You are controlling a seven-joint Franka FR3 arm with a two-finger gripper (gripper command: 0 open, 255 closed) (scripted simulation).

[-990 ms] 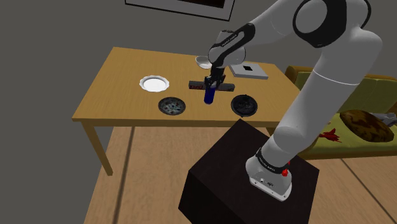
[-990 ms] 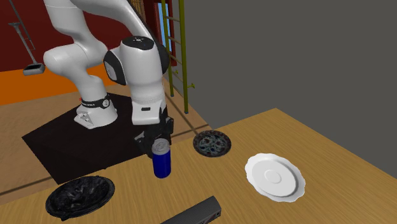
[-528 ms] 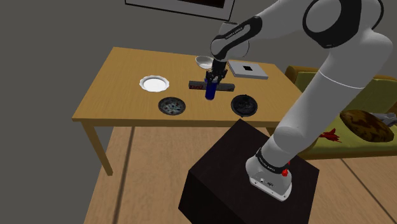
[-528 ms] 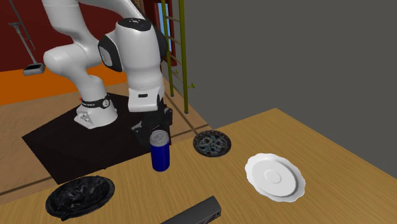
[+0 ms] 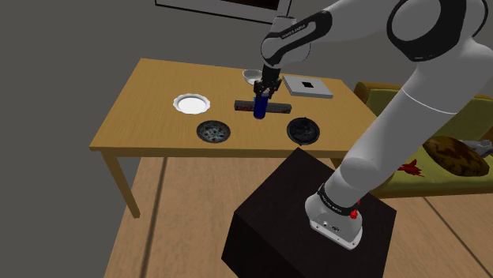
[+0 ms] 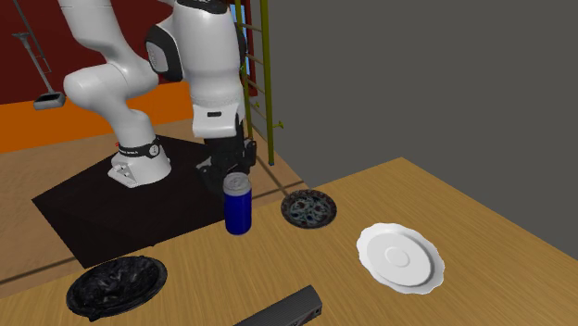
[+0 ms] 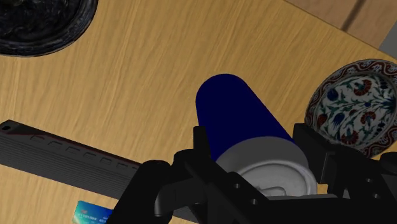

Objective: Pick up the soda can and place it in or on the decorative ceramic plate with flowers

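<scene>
evidently holds the dark blue, silver-topped soda can (image 7: pixel 232 114) upright, clasped near its rim in the black two-finger gripper (image 7: pixel 254 156), for carrying to the round flower-patterned plate (image 7: pixel 356 105).

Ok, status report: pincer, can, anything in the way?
Pincer shut on can, near its top. Flower plate close beside the can. Long dark bar lies on the can's other side, likely off the route.

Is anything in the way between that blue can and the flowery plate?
Nothing visible. The tool grips the can, and just bare table lies between it and the plate beside it.
</scene>
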